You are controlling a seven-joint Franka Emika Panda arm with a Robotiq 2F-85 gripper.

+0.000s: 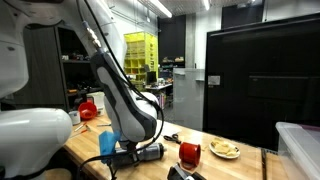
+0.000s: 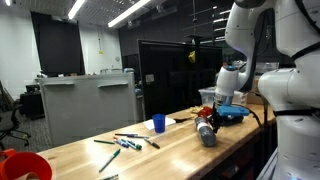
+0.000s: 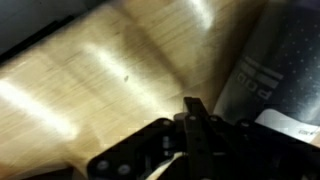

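Note:
My gripper [image 3: 195, 112] is low over the wooden table [image 3: 110, 70], and its two dark fingers are pressed together with nothing between them. A grey metal can [image 3: 272, 60] with printed letters lies right beside the fingers in the wrist view. In an exterior view the gripper [image 2: 205, 125] hangs just above the grey can [image 2: 207, 137] near the table's end. In an exterior view the gripper [image 1: 158, 152] is level with the tabletop, and a red cup [image 1: 190, 154] stands close beside it.
A blue cup [image 2: 158, 123] and several markers [image 2: 125, 142] lie mid-table. A red bowl [image 2: 20, 165] sits at the near corner. A plate with food [image 1: 225, 149] and a clear plastic bin [image 1: 300, 145] stand past the red cup. A black cabinet [image 1: 262, 80] is behind.

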